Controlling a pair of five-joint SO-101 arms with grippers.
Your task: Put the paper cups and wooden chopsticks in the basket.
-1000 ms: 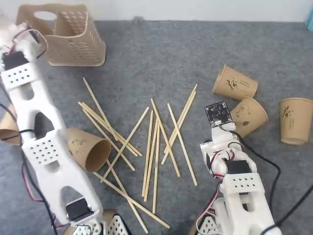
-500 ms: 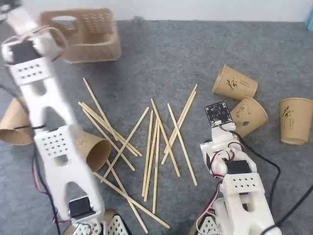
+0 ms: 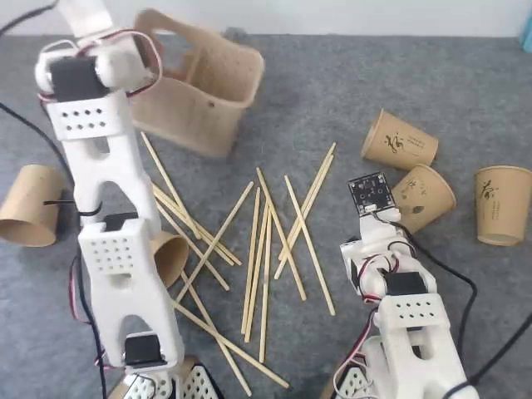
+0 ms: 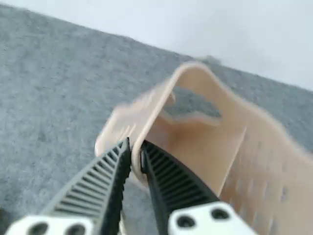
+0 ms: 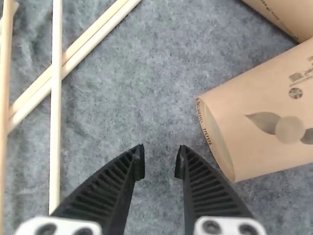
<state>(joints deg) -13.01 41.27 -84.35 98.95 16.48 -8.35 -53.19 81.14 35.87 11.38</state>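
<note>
My left gripper (image 4: 135, 148) is shut on the rim of the tan perforated basket (image 4: 210, 137). In the high view the basket (image 3: 208, 91) hangs tilted at the back left, above the far ends of the wooden chopsticks (image 3: 258, 249), which lie scattered across the middle of the mat. Three paper cups lie on the right: one (image 3: 399, 140) farther back, one (image 3: 424, 197) beside my right wrist, one (image 3: 502, 204) near the edge. Another cup (image 3: 32, 205) lies at the far left, and one (image 3: 172, 258) is half hidden under my left arm. My right gripper (image 5: 159, 156) is open over bare mat, next to a cup (image 5: 259, 132).
A grey felt mat (image 3: 332, 75) covers the table, with a pale wall along the back edge. My left arm (image 3: 108, 216) stretches from the front left up to the basket. The mat at the back right is bare.
My left arm has swung right with the basket, which has shifted toward the middle and now hangs tilted. The far-left cup has come into full view. The right arm has stayed still.
</note>
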